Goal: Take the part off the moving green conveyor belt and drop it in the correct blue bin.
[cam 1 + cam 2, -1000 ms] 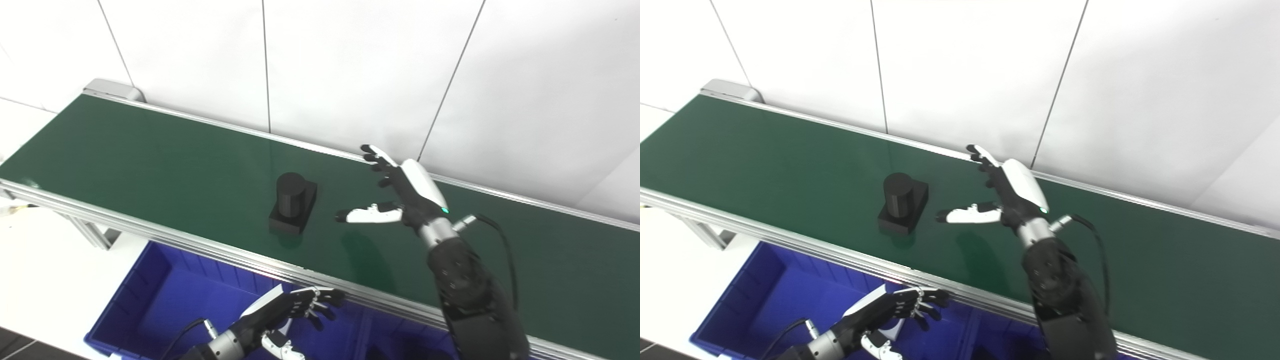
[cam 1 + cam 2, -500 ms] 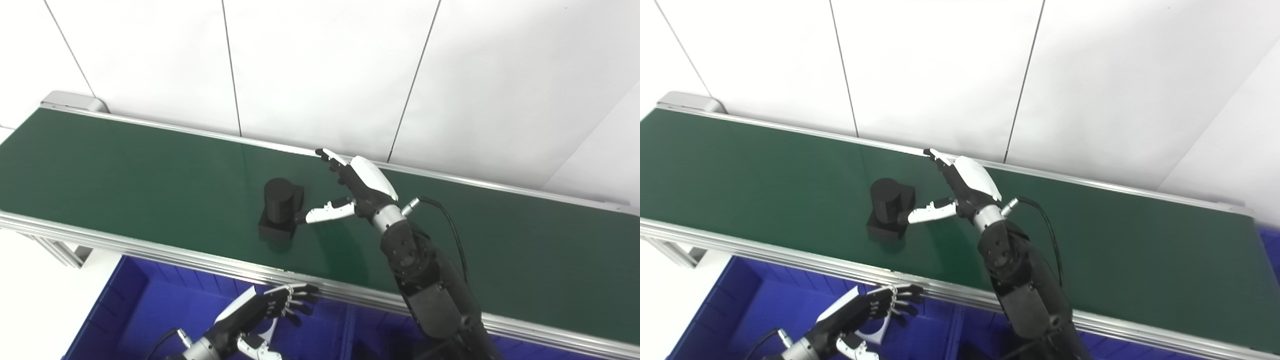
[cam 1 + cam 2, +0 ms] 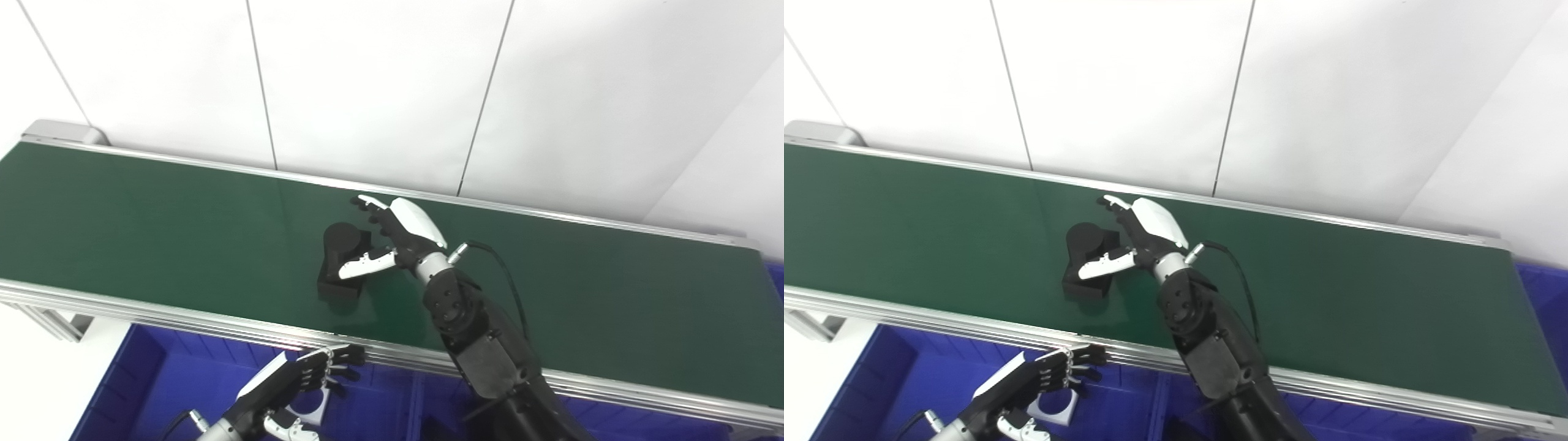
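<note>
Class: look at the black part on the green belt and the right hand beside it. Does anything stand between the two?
No, nothing visible does. The right hand is already at the black part: its white thumb lies across the part's near side, its fingers reach past the far side. The green belt around them is bare.

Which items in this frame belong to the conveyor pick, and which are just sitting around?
Job items:
black part on the green conveyor belt
right hand, open around the part
blue bin below the belt

Bystanders:
left hand, open, holding nothing, above the bin
white ring-shaped piece lying in the bin
white wall panels
</note>
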